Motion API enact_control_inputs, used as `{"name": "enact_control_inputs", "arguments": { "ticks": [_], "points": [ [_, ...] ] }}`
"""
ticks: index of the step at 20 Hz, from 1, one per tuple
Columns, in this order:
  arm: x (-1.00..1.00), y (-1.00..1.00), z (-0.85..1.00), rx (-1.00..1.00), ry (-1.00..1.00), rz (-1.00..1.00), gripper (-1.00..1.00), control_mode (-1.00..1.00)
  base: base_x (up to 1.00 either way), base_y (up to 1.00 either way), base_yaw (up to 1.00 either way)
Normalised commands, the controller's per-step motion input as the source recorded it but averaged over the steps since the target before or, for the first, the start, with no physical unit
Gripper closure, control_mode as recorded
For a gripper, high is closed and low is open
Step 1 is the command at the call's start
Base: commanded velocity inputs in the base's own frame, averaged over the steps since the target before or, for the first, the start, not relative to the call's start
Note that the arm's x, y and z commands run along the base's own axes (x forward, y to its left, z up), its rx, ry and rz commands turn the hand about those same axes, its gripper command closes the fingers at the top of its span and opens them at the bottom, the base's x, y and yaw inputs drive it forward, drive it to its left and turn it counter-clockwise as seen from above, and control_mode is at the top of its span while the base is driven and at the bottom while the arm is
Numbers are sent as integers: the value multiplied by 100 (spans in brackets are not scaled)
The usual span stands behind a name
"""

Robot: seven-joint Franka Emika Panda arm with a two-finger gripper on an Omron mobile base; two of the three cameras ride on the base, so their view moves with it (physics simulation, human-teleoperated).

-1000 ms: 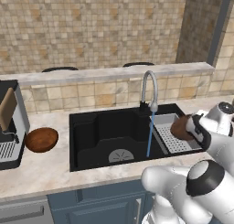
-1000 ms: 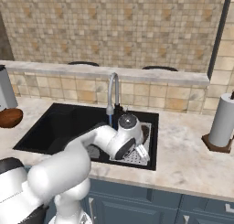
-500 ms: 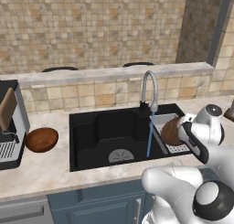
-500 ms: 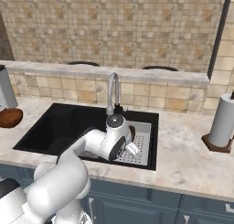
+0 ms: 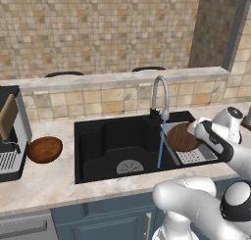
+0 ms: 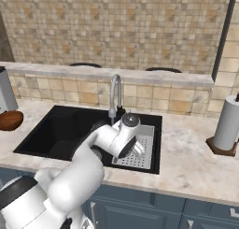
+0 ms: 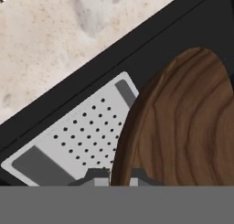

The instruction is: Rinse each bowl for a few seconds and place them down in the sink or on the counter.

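Right now my gripper [image 7: 119,176] is pinched narrow on the rim of one bowl [image 5: 183,136], the two dark fingertips [image 7: 97,175] hugging its edge on either side in the hand view, with the wood-grained face of the bowl tipped up on edge. Just beyond the fingers, under the bowl, lies the grey perforated tray [image 7: 77,141], which sits in the right end of the sink [image 5: 105,141]. From the left base camera I see that bowl held tilted over the tray, to the right of the faucet [image 5: 160,94] and just beside the thin blue stream of water [image 5: 160,146] that falls from the spout toward the sink floor; I cannot tell whether the water touches the bowl. The round grey drain [image 5: 129,167] sits in the sink floor left of where the stream lands. Left of the sink, well apart from it, the second bowl [image 5: 44,149] rests upright on the counter [image 5: 49,182], just beside a dark appliance [image 5: 11,136] at the counter's far left. Right of the sink, on the same counter, a paper towel roll [image 6: 229,122] stands on its holder. Behind the faucet a tiled ledge [image 5: 112,80] runs along the back of the sink, with the tan tiled wall [image 6: 116,27] beyond it
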Motion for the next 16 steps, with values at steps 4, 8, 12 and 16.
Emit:
{"name": "enact_control_inputs", "arguments": {
  "ticks": [4,8,12,16],
  "points": [
    [24,19,0,9,15,8,100,-100,0,0,0],
    [24,19,-2,4,11,5,100,-100,0,0,0],
    [26,14,-1,0,7,1,100,-100,0,0,0],
    [18,0,-4,3,4,0,100,-100,0,0,0]
  ]
}}
